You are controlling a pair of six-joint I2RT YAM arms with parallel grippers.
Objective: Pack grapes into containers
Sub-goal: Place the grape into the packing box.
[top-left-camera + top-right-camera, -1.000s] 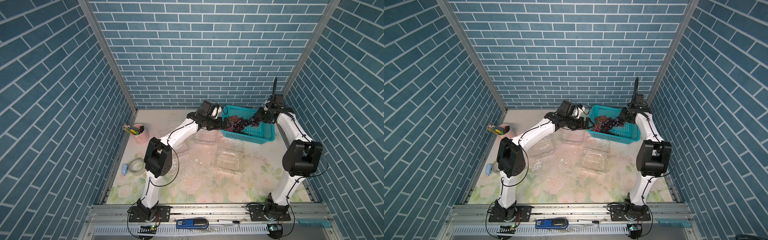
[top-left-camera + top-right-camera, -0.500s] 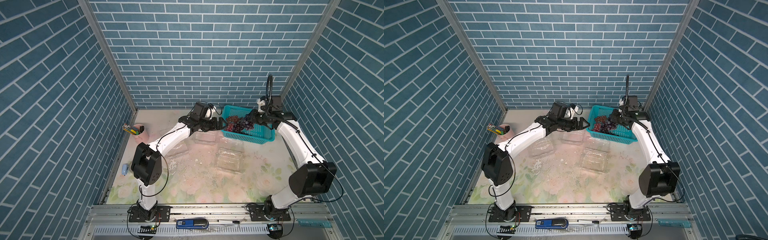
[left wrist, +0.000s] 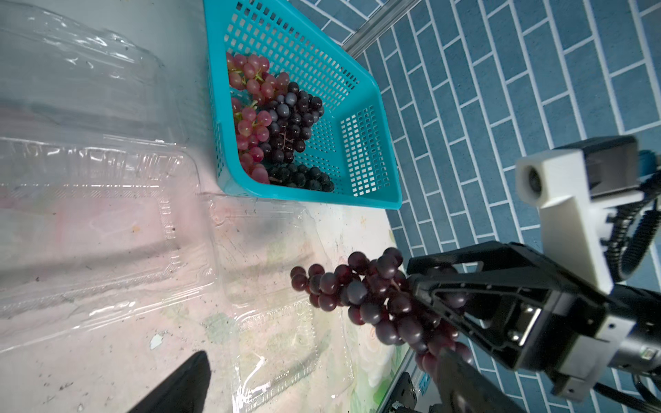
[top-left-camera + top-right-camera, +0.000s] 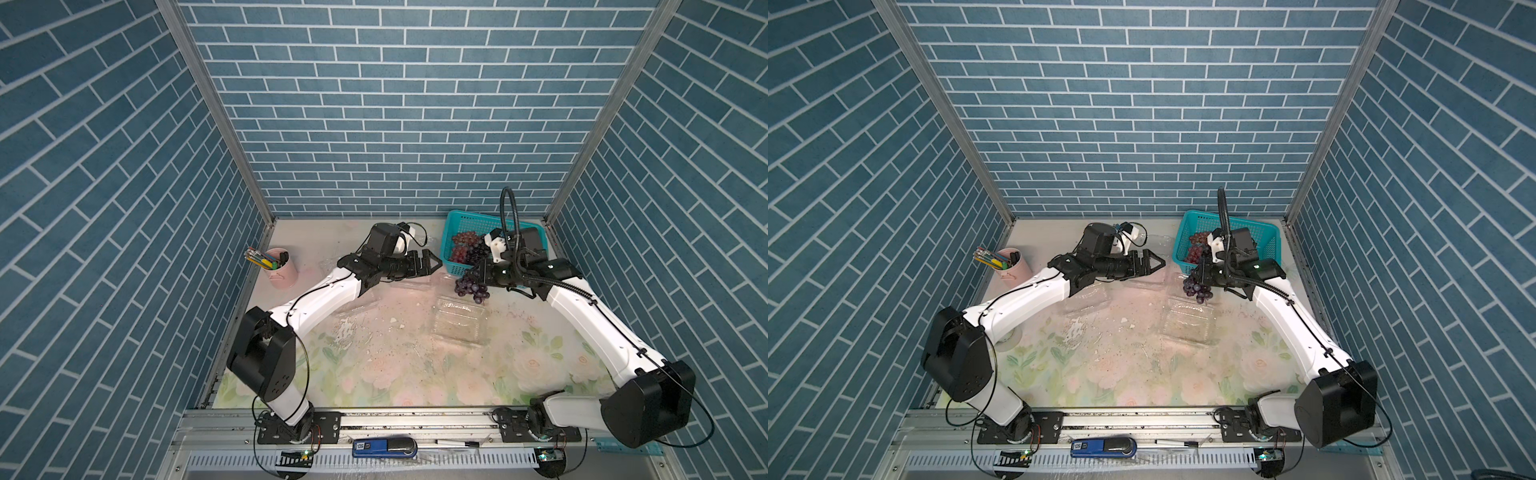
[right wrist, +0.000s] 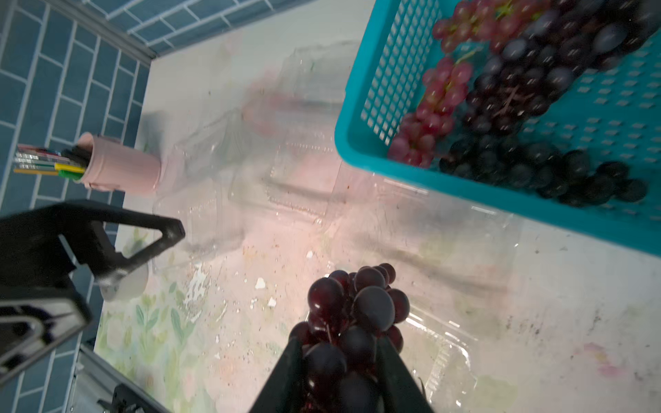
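Top views, both, give you the following stock.

Item 1, right gripper (image 4: 478,275): fingers pinched onto the upper part of a bunch of dark purple grapes (image 4: 472,287). The bunch hangs below them, off the table. You find it just outside the near rim of the teal basket (image 4: 450,239), toward that rim's left end, and at the far edge of an open clear clamshell container (image 4: 457,328). Whether it hangs over that edge or just beside it, you cannot tell from above. Your right wrist view shows berries packed between both fingers, with clear plastic lying beneath.

Item 2, left gripper (image 4: 432,266): fingers spread wide. It hovers, pointing toward the basket, above a second clamshell container (image 4: 409,284) that lies just beside the basket's left wall.

Item 3, third clamshell container (image 4: 1086,301): on the table under your left forearm, partly hidden. You cannot tell whether its lid is up or down.

Item 4, basket grapes (image 4: 464,248): heaped toward the basket's left end. Your left wrist view sorts them for you, with red-pink bunches (image 3: 250,118) against the wall nearest the containers and dark purple-black bunches (image 3: 293,121) touching them on the inner side.

Item 5, pink pen cup (image 4: 283,272): upright near the left wall, well apart from both grippers, holding coloured pens.

Item 6, table (image 4: 374,374): floral cover, strewn with small crumbs and pale flakes.
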